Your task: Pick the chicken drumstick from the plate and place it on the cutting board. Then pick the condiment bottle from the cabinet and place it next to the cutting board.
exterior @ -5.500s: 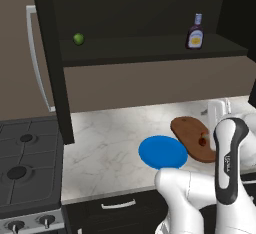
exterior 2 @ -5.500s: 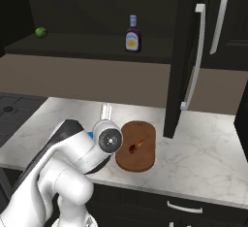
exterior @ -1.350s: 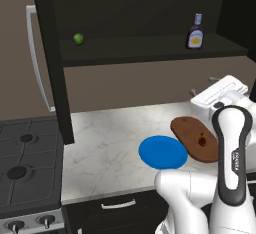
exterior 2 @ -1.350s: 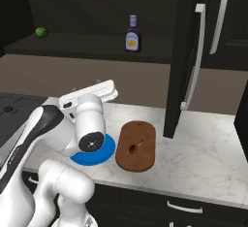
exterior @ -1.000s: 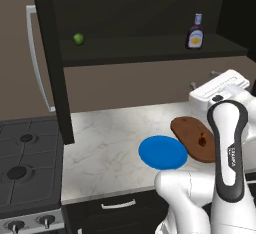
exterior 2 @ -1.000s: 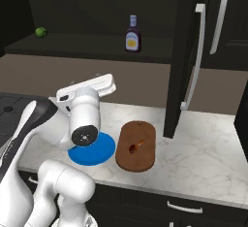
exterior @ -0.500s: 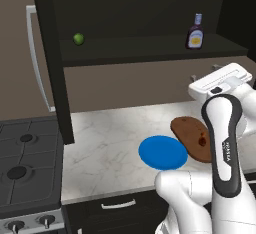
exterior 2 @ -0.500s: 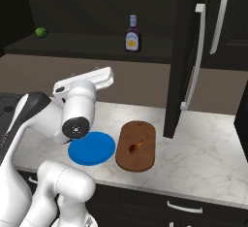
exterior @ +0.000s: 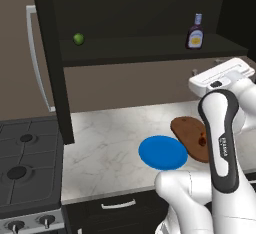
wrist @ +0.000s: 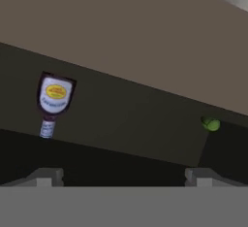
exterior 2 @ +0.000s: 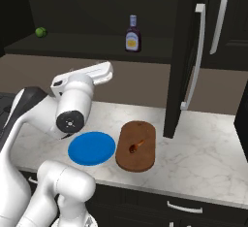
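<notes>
While the cabinet (exterior: 150,8) is taking up the top of both base views, dark and nearly black, its open door (exterior 2: 186,51) is hanging at the right with a long silver handle (exterior 2: 193,56). Below it the marble counter (exterior: 110,143) is running from the stove (exterior: 25,168) on the left toward the right. The white arm (exterior 2: 72,109) is rising over the counter, its hand lifted between counter and shelf and turned toward the shelf. The gripper (wrist: 123,175) is standing spread wide with nothing between its tips, which are showing at the bottom of the hand view.

The plate (exterior 2: 92,148) is lying bare on the counter, just beside the left edge of the cutting board (exterior 2: 137,146); whether the two are touching I cannot tell. The chicken drumstick (exterior 2: 135,146) is lying on the cutting board, near its middle, in the right base view.

The condiment bottle (exterior 2: 132,35) is standing upright on the cabinet shelf, well apart from the gripper; in the hand view the bottle (wrist: 52,102) is appearing upside down, cap downward, left of centre. A small green fruit (exterior: 78,39) is sitting on the same shelf, far to the left of the bottle.
</notes>
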